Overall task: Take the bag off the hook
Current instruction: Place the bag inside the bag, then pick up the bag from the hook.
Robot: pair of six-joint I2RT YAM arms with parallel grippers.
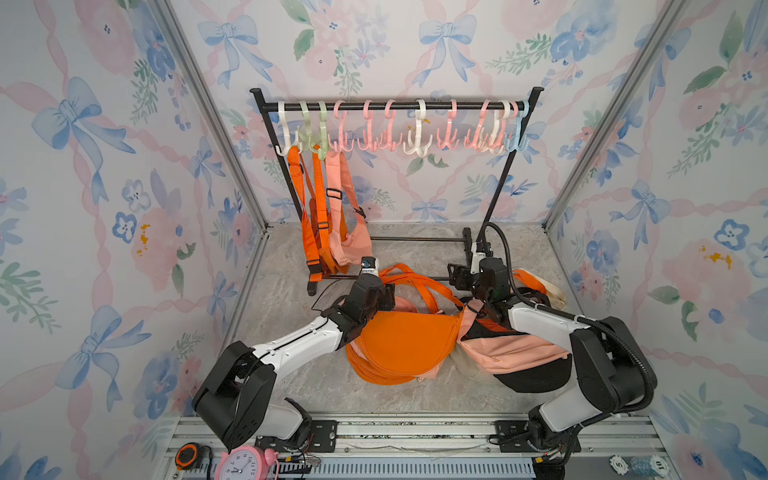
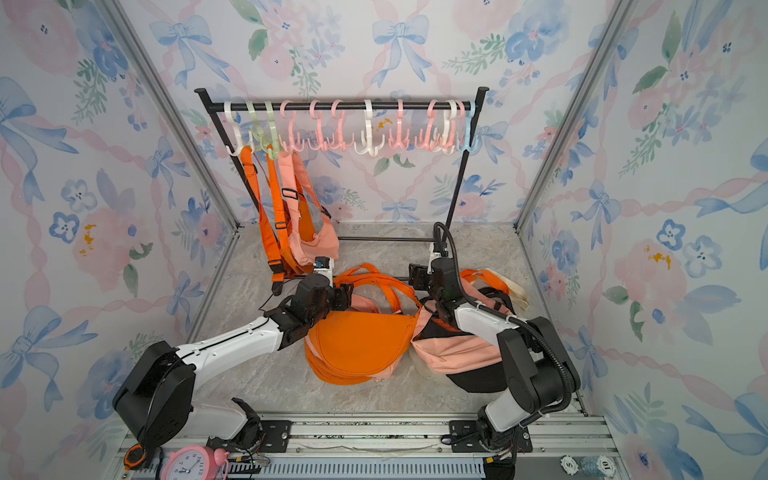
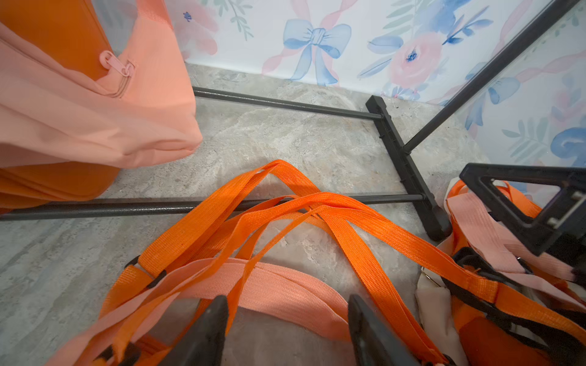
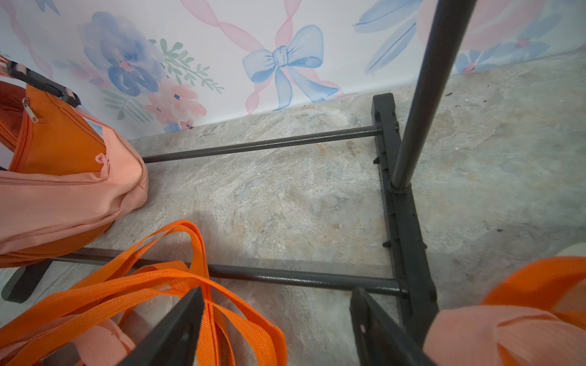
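- Both arms reach low toward the far rack (image 1: 405, 107); left gripper (image 3: 287, 304) and right gripper (image 4: 276, 293) gape, holding nothing.
- Orange bag (image 1: 405, 345) lies flat on the table (image 1: 299, 374) between them, long axis left-right, straps (image 3: 203, 218) pointing far.

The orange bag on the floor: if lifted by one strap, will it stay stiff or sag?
Probably floppy: the orange bag lies slumped flat, so it is likely light too. Its straps loop loosely and would likely tangle, perhaps snagging the rack's lower bar they cross.
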